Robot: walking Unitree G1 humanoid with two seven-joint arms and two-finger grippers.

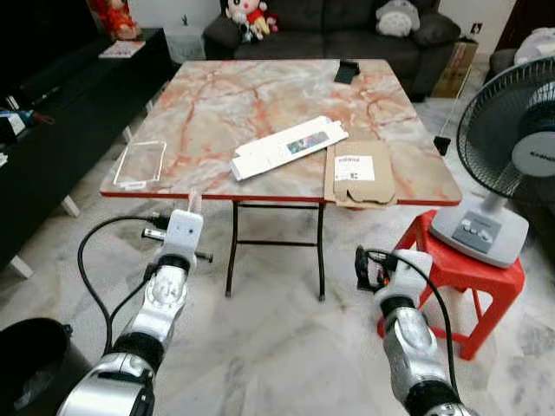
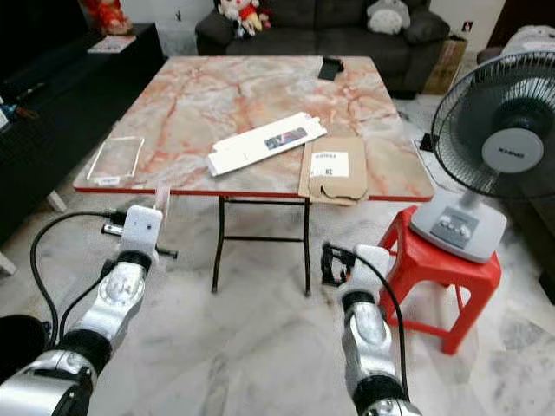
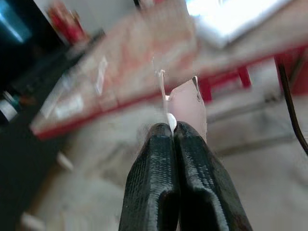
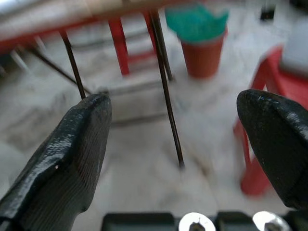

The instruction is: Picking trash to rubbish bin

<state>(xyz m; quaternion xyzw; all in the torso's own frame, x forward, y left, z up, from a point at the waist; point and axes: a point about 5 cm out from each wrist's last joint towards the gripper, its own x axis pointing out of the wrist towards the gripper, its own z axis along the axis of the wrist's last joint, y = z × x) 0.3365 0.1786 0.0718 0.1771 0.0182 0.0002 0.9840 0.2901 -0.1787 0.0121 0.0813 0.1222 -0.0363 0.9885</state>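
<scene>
My left gripper (image 3: 172, 127) is shut on a small pale scrap (image 3: 188, 102), which sticks up past the fingertips; the same scrap (image 1: 194, 201) shows in front of the table's near left edge. My right gripper (image 4: 173, 106) is open and holds nothing, low in front of the table legs. On the marble table (image 1: 260, 95) lie a long white box (image 1: 289, 146), a flat brown cardboard piece (image 1: 361, 172) and a clear plastic shell (image 1: 141, 163). A black rubbish bin (image 1: 30, 360) stands on the floor at my near left.
A fan (image 1: 512, 147) stands on a red stool (image 1: 460, 273) to the right of the table. An orange bin with a green bag (image 4: 201, 41) sits beyond the table legs. A black cabinet (image 1: 52, 130) lines the left, a sofa (image 1: 347, 26) the back.
</scene>
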